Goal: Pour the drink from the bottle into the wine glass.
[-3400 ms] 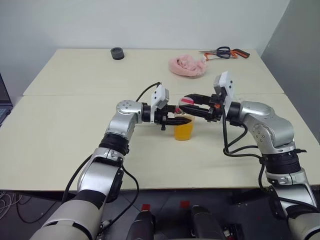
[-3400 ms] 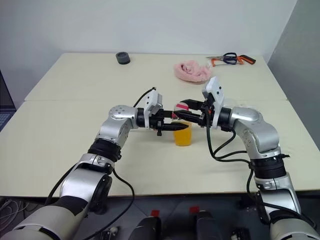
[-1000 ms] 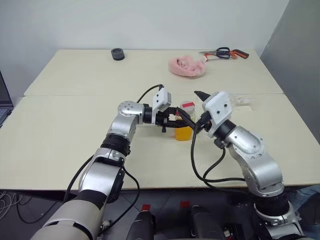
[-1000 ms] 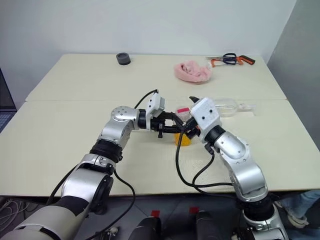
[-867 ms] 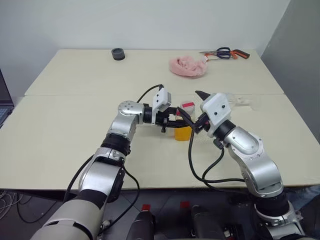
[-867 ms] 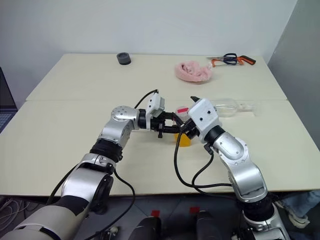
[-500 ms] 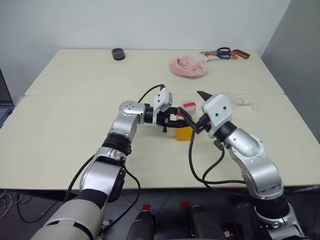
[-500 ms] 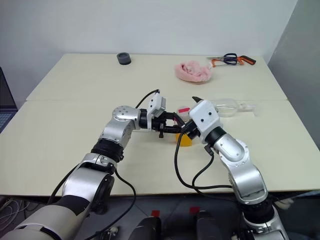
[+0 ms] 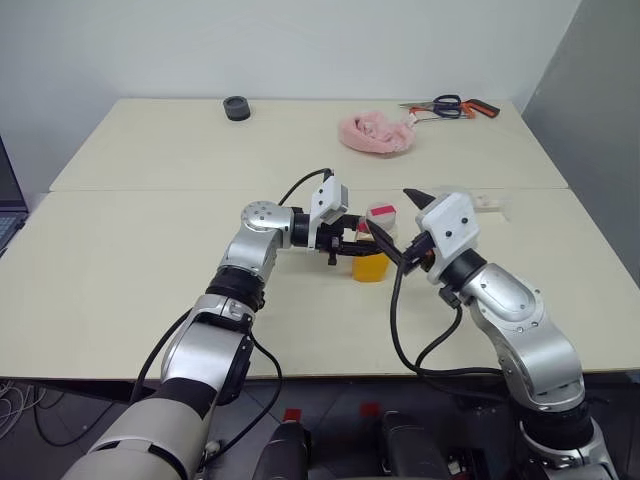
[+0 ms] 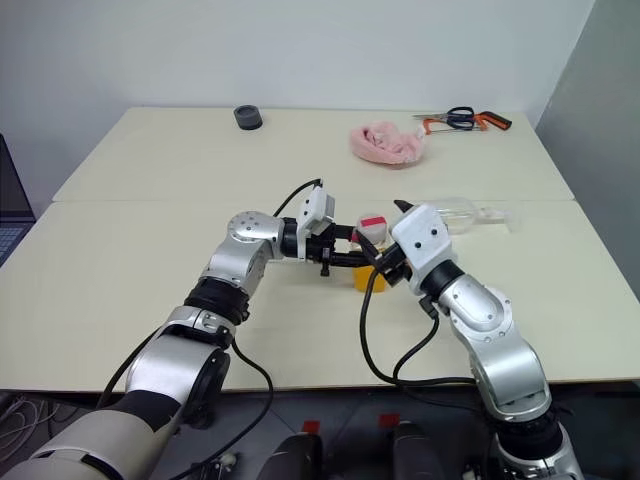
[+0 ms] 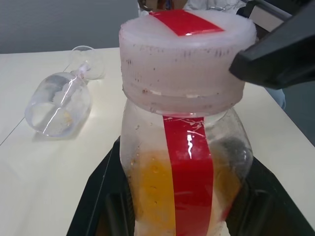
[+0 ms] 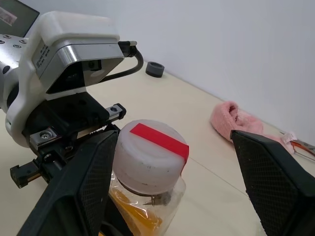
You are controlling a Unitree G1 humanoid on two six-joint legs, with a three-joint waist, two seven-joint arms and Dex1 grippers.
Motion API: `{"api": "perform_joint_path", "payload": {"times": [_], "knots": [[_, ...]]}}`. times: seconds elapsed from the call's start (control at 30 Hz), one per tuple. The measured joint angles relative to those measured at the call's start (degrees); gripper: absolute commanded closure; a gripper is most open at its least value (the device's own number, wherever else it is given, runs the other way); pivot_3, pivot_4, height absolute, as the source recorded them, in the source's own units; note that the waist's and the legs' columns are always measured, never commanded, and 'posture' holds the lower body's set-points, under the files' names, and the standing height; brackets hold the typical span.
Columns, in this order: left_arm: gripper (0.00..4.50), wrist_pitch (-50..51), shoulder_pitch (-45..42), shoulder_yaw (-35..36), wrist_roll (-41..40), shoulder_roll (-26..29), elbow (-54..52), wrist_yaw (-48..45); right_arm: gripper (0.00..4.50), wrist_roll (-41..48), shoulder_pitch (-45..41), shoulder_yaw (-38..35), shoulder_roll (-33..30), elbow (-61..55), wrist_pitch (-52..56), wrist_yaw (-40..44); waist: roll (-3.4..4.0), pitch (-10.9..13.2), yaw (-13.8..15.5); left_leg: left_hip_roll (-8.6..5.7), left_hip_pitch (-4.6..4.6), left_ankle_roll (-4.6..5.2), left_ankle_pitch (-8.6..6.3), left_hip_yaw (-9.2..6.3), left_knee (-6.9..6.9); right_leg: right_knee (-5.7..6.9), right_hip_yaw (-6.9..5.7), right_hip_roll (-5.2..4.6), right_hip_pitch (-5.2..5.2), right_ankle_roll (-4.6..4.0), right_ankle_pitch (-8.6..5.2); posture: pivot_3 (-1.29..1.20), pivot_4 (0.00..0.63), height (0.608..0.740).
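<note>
The bottle (image 9: 369, 262) stands upright mid-table, its red-and-white cap (image 9: 380, 213) on. The orange drink (image 11: 152, 191) fills its lower part. My left gripper (image 9: 352, 241) reaches in from the left and is shut on the bottle below the cap. My right gripper (image 12: 174, 137) is open, with one black finger (image 12: 93, 187) close beside the cap and the other finger (image 12: 275, 182) well clear of it. The wine glass (image 10: 455, 213) lies on its side on the table just behind and to the right of the bottle, empty.
A pink cloth (image 9: 375, 133) lies at the back of the table, scissors (image 9: 450, 105) at the back right, a black tape roll (image 9: 235, 107) at the back left. A laptop edge (image 9: 5, 195) shows at the far left.
Since the earliest frames my right arm has swung its elbow down and toward me, so its gripper now meets the cap from the near right. Left gripper and bottle stayed put.
</note>
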Motion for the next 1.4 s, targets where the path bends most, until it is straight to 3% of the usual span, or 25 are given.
{"api": "perform_joint_path", "payload": {"times": [0.2, 0.4, 0.53, 0.7, 1.17, 1.27, 1.4], "knots": [[2.71, -0.01, -0.20, 0.19, 0.02, 0.41, 0.25, 0.75, 0.62, 1.13, 2.10, -1.71, -2.59, -1.47, 0.72, 0.59, 0.00, 0.00, -0.01, 0.00, 0.00, 0.00, 0.00, 0.01, 0.00, 0.00, 0.01, 0.00, 0.00, 0.00, 0.00, 0.00, 0.150, 0.740], [2.71, -0.75, -0.19, 0.61, 0.01, 1.70, 0.60, 0.17, 0.62, 1.78, 2.69, -8.78, -4.68, -1.53, 2.44, 0.44, 0.00, 0.00, 0.05, 0.02, 0.01, 0.00, 0.00, 0.02, -0.02, 0.00, 0.01, 0.02, 0.00, 0.00, 0.00, 0.00, 0.150, 0.740], [2.71, -1.10, -0.26, 0.67, 0.01, 1.59, 1.08, 0.17, 0.62, 5.67, 1.62, -5.55, -2.71, -4.92, 4.56, 2.54, 0.00, 0.00, -0.06, 0.03, 0.01, 0.00, 0.00, 0.02, -0.01, 0.01, 0.01, 0.03, 0.01, 0.00, 0.00, 0.00, 0.150, 0.740], [2.71, -1.88, -0.72, 0.71, 0.02, 1.33, 2.19, 0.21, 0.62, 4.27, -3.28, 0.12, 0.31, -2.96, 5.32, 0.86, 0.00, 0.00, 0.02, 0.02, 0.01, 0.00, 0.00, 0.00, 0.02, 0.01, 0.00, 0.03, 0.02, 0.00, 0.00, 0.00, 0.150, 0.740], [2.71, -2.04, -0.77, 0.72, 0.06, 1.14, 2.27, 0.27, 0.62, 2.70, -4.73, 1.29, 5.45, 3.50, 5.38, -1.92, 0.00, 0.00, 0.08, 0.02, 0.01, 0.00, 0.00, 0.00, 0.01, 0.01, 0.00, 0.02, 0.01, 0.00, 0.00, 0.00, 0.150, 0.740], [2.71, -2.04, -0.77, 0.72, 0.07, 1.15, 2.27, 0.28, 1.19, 3.20, -4.41, 1.21, 6.11, 3.50, 5.56, -1.98, 0.00, 0.00, 0.07, 0.02, 0.02, 0.00, 0.00, 0.00, 0.01, 0.01, 0.00, 0.02, 0.01, -0.01, 0.00, 0.00, 0.150, 0.740], [2.71, -2.04, -0.77, 0.72, 0.07, 1.13, 2.27, 0.28, 2.58, 3.47, -4.41, 1.10, 6.45, 3.60, 5.54, -1.72, 0.00, 0.00, 0.07, 0.02, 0.02, 0.00, 0.00, -0.01, 0.01, 0.01, 0.00, 0.02, 0.01, 0.00, 0.00, 0.00, 0.150, 0.740]]}}
